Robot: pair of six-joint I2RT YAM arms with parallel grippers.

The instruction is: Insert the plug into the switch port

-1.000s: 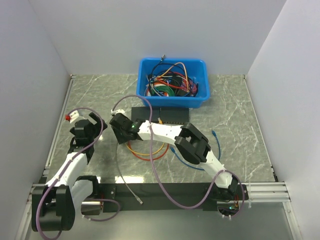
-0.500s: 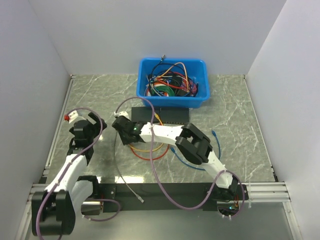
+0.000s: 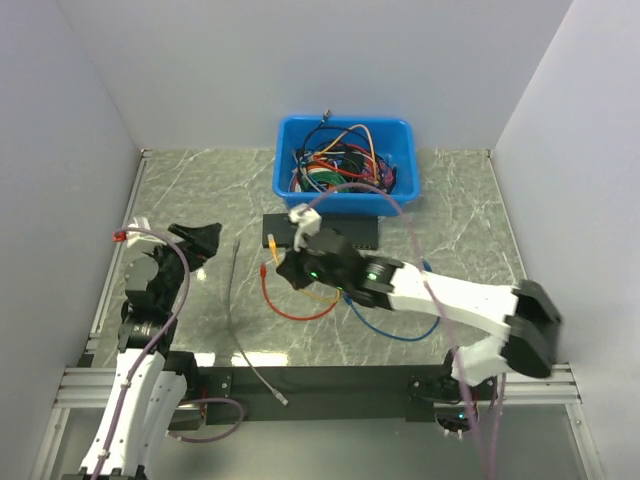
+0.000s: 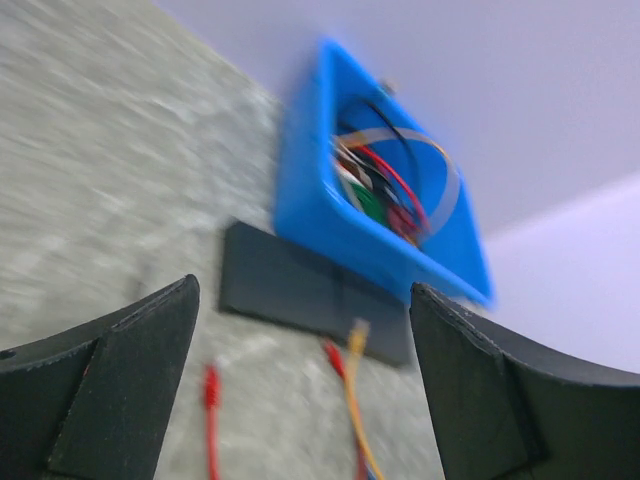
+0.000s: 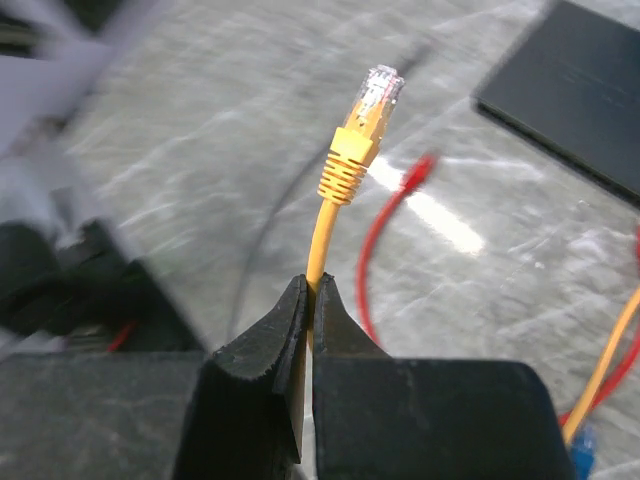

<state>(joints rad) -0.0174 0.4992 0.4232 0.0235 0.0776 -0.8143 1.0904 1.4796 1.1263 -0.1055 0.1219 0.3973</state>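
Note:
My right gripper (image 5: 312,285) is shut on a thin yellow cable (image 5: 322,235) just below its yellow boot. Its clear plug (image 5: 381,88) points up and away. This is not the blue cable's plug. The blue cable (image 3: 400,335) loops on the table under the right arm, and one blue end (image 5: 583,450) shows low in the right wrist view. I cannot make out its plug. The black switch (image 3: 275,228) lies flat in front of the bin, and its ports are not visible. My left gripper (image 3: 195,240) stands open and empty, left of the switch (image 4: 300,285).
A blue bin (image 3: 340,203) full of tangled cables stands behind the switch. A red cable (image 3: 295,312) loops on the table with its plug (image 5: 420,170) near the held one. A thin grey cable (image 3: 232,300) runs toward the near edge. White walls close three sides.
My right gripper shut on the yellow cable and carried it up and right, while that arm's elbow swung out to the right. The left arm rose, still open.

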